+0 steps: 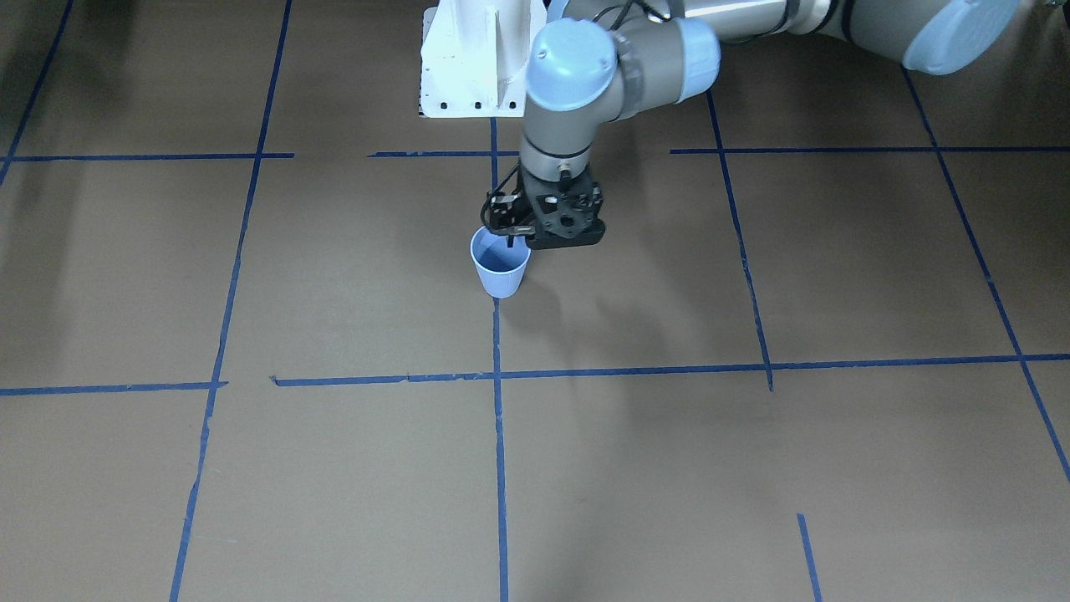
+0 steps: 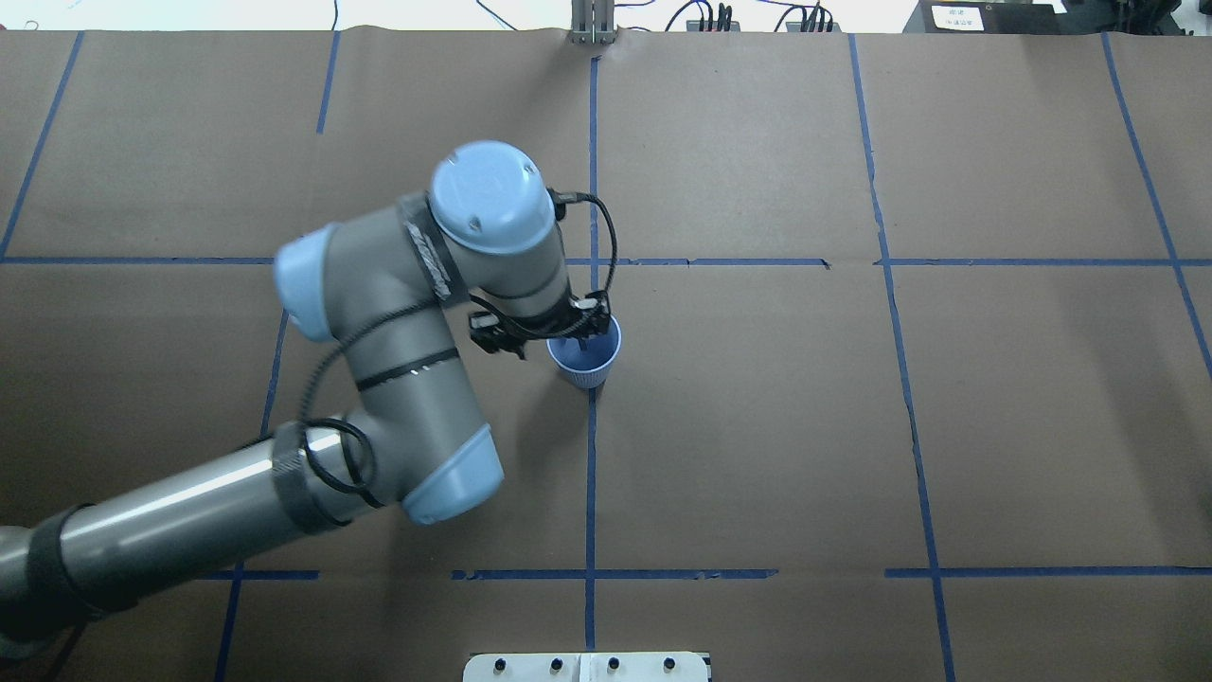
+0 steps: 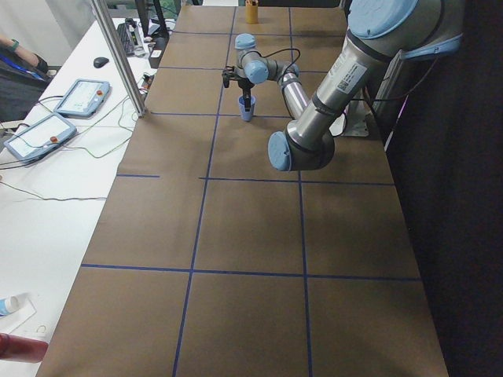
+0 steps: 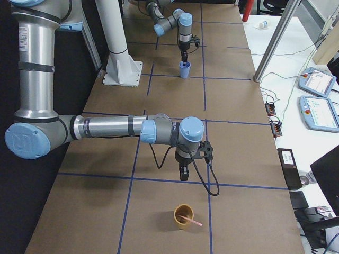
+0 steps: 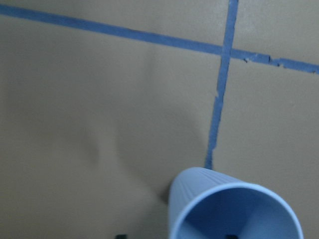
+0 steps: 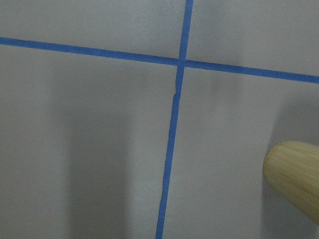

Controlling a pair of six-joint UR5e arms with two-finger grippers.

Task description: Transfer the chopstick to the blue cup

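Observation:
The blue cup (image 1: 500, 272) stands upright on the brown table on a blue tape line; it also shows in the overhead view (image 2: 587, 362) and the left wrist view (image 5: 234, 211). My left gripper (image 1: 511, 237) hangs right over its rim, open, with two dark fingertips (image 5: 229, 236) apart, one inside the cup and one outside its wall. A thin pink chopstick (image 4: 194, 221) leans in a tan wooden cup (image 4: 183, 217). My right gripper (image 4: 183, 172) points down just beyond that cup; I cannot tell if it is open or shut.
The wooden cup's side shows at the right edge of the right wrist view (image 6: 295, 179). The white robot base (image 1: 472, 58) stands behind the blue cup. Pendants and cables lie on the white bench (image 4: 318, 100) beside the table.

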